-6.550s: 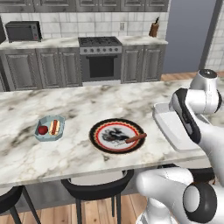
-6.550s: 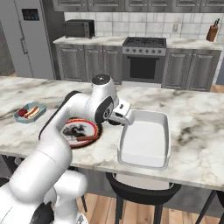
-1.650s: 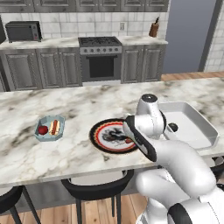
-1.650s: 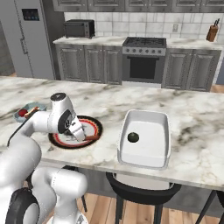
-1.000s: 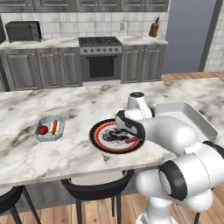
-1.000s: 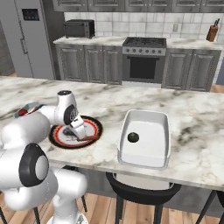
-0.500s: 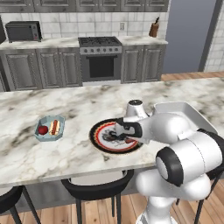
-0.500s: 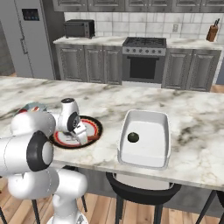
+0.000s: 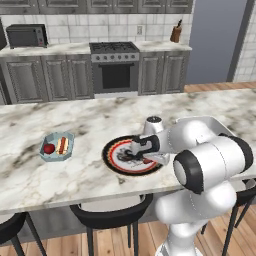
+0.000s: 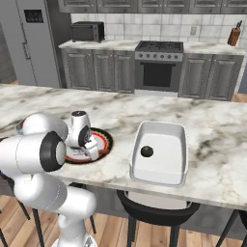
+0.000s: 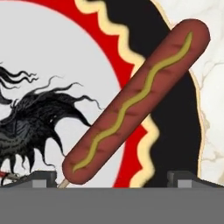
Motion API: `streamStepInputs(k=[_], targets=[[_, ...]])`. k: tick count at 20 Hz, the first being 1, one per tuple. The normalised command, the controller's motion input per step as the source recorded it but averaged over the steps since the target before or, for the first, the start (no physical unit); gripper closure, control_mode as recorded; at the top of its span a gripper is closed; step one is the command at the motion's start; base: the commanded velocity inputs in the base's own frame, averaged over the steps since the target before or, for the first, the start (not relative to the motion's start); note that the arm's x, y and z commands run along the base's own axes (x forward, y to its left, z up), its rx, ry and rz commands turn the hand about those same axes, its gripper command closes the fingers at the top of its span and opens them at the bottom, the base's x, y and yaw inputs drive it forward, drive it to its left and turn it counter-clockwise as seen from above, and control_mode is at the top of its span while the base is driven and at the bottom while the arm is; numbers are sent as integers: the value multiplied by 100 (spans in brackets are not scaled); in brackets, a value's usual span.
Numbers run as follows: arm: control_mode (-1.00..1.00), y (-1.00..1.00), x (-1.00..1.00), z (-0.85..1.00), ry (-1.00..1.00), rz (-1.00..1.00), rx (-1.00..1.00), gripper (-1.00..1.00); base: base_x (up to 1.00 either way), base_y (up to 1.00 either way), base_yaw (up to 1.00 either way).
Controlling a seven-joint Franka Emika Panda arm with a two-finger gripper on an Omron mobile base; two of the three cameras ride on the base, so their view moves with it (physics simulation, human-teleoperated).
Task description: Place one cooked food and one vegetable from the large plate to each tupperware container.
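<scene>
The large plate lies near the island's front edge, and my gripper hangs low over its right part, open. In the hand view a mustard-striped sausage on a stick lies slanted across the plate's black rim. Its lower end sits between my two fingertips, untouched. The small pale-blue tupperware container stands left of the plate with a red round item and a hot dog inside. The white tupperware container right of the plate holds one dark green round vegetable.
My own arm arches over the counter to the plate. Black bar stools stand under the island's front edge. A stove and grey cabinets line the far wall.
My hand has swung in over the plate's right side and dropped low toward the sausage. The jaws have opened. The dark green round vegetable is now in the white container; nothing else on the counter has moved.
</scene>
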Motion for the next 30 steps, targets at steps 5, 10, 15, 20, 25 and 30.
streamStepInputs(k=[5, 10, 15, 20, 25, 30], targets=[[-100, 0, 5, -43, 0, 0, 0, -100, 0, 0, 0], [-100, 0, 16, -28, 0, 0, 0, -100, 0, 0, 0], [-100, 0, 51, -21, 0, 0, 0, 100, 0, 0, 0], [-100, -6, 39, -46, 0, 1, 0, 100, 0, 0, 0], [-100, -9, 0, -27, 2, 0, 0, 100, 0, 0, 0], [-100, -45, -79, 100, -5, -1, 0, 100, 0, 0, 0]])
